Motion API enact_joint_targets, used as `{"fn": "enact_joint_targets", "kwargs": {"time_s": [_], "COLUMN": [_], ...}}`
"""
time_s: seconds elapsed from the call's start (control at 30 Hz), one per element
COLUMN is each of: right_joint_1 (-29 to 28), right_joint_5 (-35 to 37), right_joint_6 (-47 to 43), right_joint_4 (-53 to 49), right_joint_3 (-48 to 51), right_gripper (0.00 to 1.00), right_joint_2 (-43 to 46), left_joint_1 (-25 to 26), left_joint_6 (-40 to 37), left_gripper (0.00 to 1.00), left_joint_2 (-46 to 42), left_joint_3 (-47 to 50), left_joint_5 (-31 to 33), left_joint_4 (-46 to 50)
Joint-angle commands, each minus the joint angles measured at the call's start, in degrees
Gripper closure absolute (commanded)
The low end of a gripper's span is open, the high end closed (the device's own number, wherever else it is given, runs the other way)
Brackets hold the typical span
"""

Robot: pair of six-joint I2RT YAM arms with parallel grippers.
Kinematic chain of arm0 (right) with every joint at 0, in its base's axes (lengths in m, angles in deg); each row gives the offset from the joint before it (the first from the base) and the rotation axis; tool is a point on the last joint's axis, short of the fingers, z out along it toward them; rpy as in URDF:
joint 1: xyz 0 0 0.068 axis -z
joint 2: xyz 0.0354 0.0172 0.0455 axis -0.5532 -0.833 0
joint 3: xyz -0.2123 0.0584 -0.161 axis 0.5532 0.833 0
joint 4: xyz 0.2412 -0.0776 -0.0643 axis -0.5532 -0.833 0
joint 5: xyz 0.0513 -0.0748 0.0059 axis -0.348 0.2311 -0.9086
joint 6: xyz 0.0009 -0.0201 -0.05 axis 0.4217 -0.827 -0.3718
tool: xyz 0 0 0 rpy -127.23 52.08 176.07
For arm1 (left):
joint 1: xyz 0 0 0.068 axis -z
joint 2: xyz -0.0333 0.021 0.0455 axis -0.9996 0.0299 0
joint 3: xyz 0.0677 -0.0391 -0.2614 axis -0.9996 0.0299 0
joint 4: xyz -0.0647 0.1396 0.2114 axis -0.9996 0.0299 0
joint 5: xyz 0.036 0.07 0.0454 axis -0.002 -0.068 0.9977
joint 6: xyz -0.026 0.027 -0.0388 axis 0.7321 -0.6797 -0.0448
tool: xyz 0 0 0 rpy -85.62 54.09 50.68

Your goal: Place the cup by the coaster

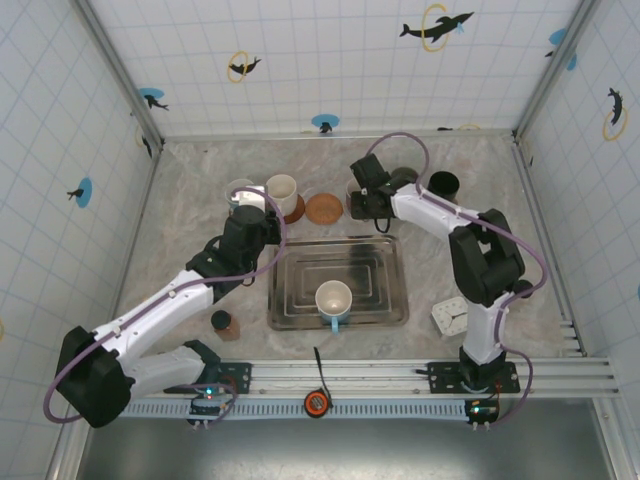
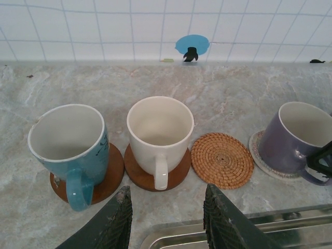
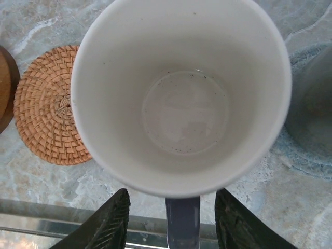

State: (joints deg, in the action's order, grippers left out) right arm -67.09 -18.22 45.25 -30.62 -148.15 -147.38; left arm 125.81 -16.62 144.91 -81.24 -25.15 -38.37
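Note:
A purple cup (image 3: 181, 93) with a white inside stands upright on a pale round coaster (image 2: 259, 155), just right of a woven coaster (image 3: 44, 111). My right gripper (image 3: 171, 218) is open. Its fingers (image 3: 111, 220) flank the cup's handle (image 3: 182, 220) with a gap on each side. In the left wrist view the purple cup (image 2: 295, 137) sits at the right, beside the woven coaster (image 2: 222, 159). My left gripper (image 2: 167, 207) is open and holds nothing, just in front of a white cup (image 2: 160, 129). From above, the right gripper (image 1: 358, 205) covers the purple cup.
A white cup (image 1: 281, 190) and a teal cup (image 2: 70, 142) each stand on a brown wooden coaster. The metal tray (image 1: 290, 300) holds another cup (image 1: 333, 298). A black cup (image 1: 444, 184), a small brown cup (image 1: 222, 322) and a small clock (image 1: 451, 316) stand around it.

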Motion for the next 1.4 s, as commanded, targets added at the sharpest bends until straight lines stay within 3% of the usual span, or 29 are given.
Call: {"fn": "enact_joint_targets", "kwargs": {"time_s": [0.0, 0.47, 0.83, 1.1, 1.23, 1.37], "right_joint_1": [-0.3, -2.0, -2.1, -4.1, -5.2, -5.2], "right_joint_5": [-0.1, 4.1, 5.5, 7.9, 10.3, 10.9], "right_joint_6": [0.6, 2.0, 10.0, 17.7, 19.1, 19.7], "right_joint_4": [1.2, 2.6, 19.8, 31.3, 32.8, 33.3], "right_joint_3": [2.1, 5.7, 15.3, 30.1, 35.5, 38.6], "right_gripper": [0.52, 0.46, 0.42, 0.42, 0.43, 0.46], "right_joint_2": [4.2, 17.3, 32.0, 41.3, 44.5, 47.3], "left_joint_1": [0.2, 0.2, 0.4, 1.9, 4.0, 8.0], "left_joint_6": [-0.8, 0.7, 5.4, 8.3, 9.1, 9.6], "left_gripper": [0.61, 0.60, 0.62, 0.62, 0.62, 0.61], "left_joint_2": [-1.1, -2.8, -1.3, -0.9, 0.2, 2.9], "left_joint_3": [-1.4, -1.5, -3.9, -5.5, -8.3, -14.0], "left_joint_5": [0.5, -1.9, -10.8, -17.6, -18.2, -14.5], "left_joint_4": [1.2, 1.2, -0.1, -0.7, 2.8, 12.2]}}
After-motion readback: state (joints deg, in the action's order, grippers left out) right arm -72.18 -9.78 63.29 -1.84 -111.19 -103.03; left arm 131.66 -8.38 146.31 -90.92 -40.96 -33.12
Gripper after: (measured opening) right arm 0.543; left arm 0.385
